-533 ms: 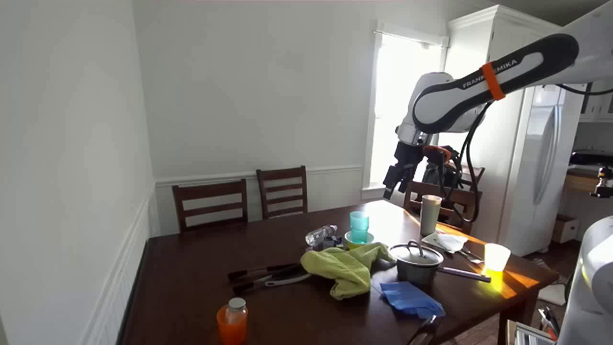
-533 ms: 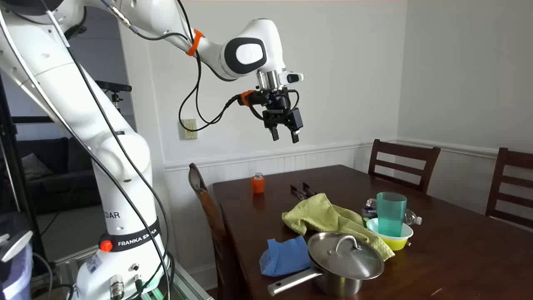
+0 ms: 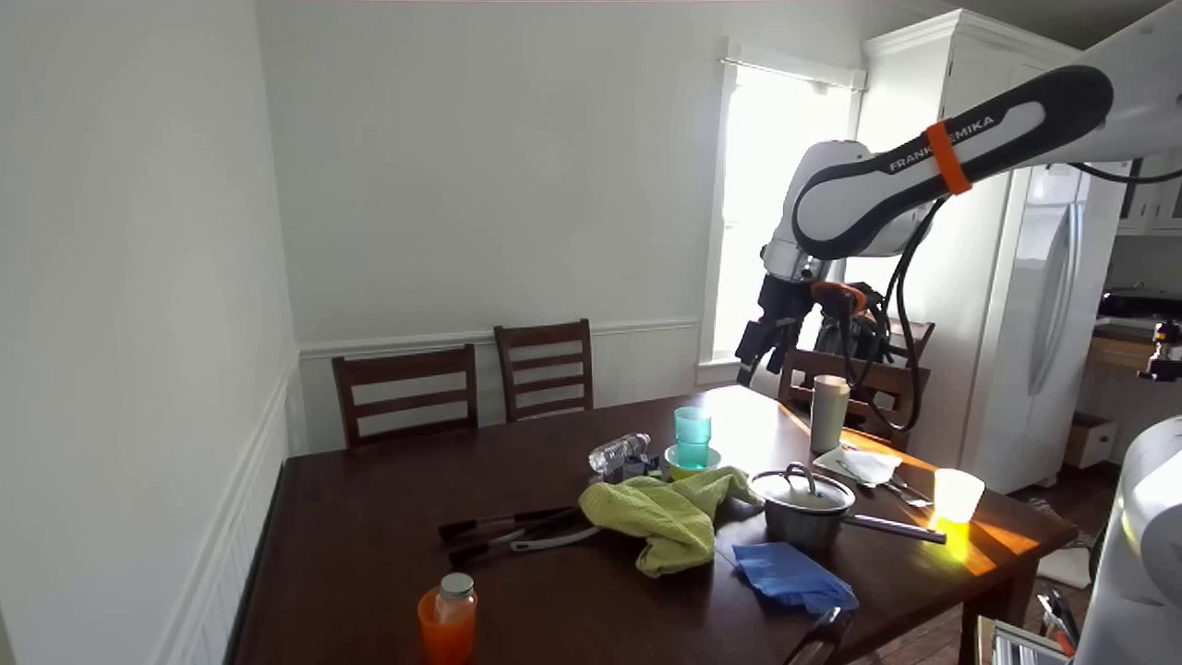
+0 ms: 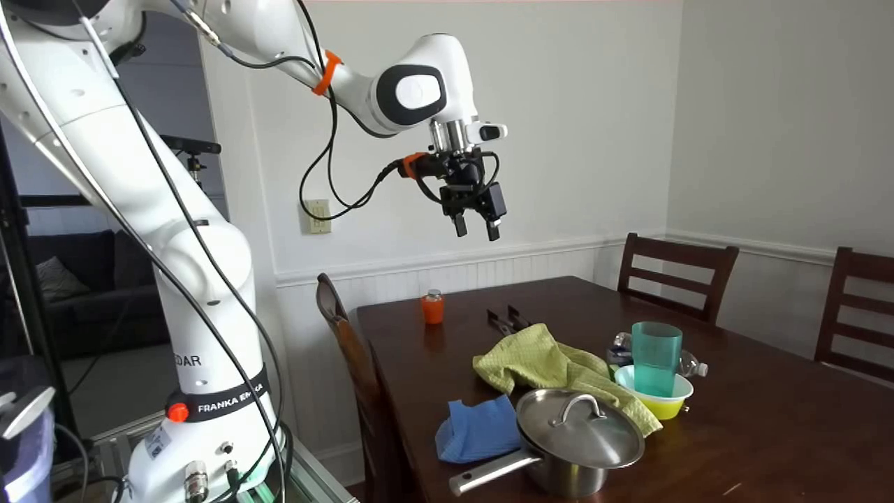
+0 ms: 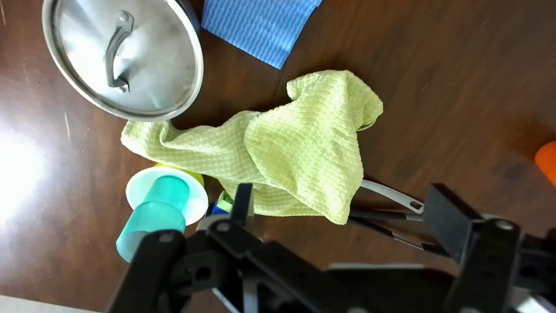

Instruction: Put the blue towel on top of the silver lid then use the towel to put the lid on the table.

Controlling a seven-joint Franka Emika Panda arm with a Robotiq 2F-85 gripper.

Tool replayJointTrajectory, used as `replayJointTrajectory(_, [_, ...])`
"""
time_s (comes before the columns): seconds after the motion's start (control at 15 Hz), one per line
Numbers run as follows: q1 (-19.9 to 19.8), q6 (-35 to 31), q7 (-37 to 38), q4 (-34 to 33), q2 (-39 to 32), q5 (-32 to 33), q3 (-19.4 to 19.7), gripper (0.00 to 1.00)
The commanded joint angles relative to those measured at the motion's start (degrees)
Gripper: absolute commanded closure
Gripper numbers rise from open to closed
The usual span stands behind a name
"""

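There hung the gripper (image 4: 478, 232), jaws spread apart; well below it lay the blue towel (image 4: 478, 429) and, atop the pot (image 4: 569, 482), the silver lid (image 4: 581, 433)

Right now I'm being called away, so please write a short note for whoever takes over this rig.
Gripper: open, holding nothing, hanging above the table.
Silver lid: on the pot.
Blue towel: on the table beside the pot. The green towel nearby isn't the one the task names.
Done: neither step; the blue towel isn't on the lid, and the lid is on the pot.
Left: lay the blue towel over the lid, take hold of the lid through it, and set it on the table.
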State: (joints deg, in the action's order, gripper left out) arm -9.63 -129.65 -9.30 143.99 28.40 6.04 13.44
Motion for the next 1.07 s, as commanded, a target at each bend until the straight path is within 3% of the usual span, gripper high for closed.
replayJointTrajectory(0.0, [-2.5,1.0,11.3,1.2,-2.6,0.8,-4.6,0.0])
replayJointTrajectory(0.33, [-4.8,-1.3,25.3,5.2,-7.3,0.0,-6.4,0.0])
replayJointTrajectory(0.8, [-8.1,-10.8,43.4,9.9,-16.2,-0.8,-6.2,0.0])
replayJointTrajectory(0.93, [-6.0,-15.8,40.1,11.7,-17.7,-3.8,-5.4,0.0])
replayJointTrajectory(1.0, [-7.0,-11.7,41.0,10.3,-16.3,-1.3,-5.7,0.0])
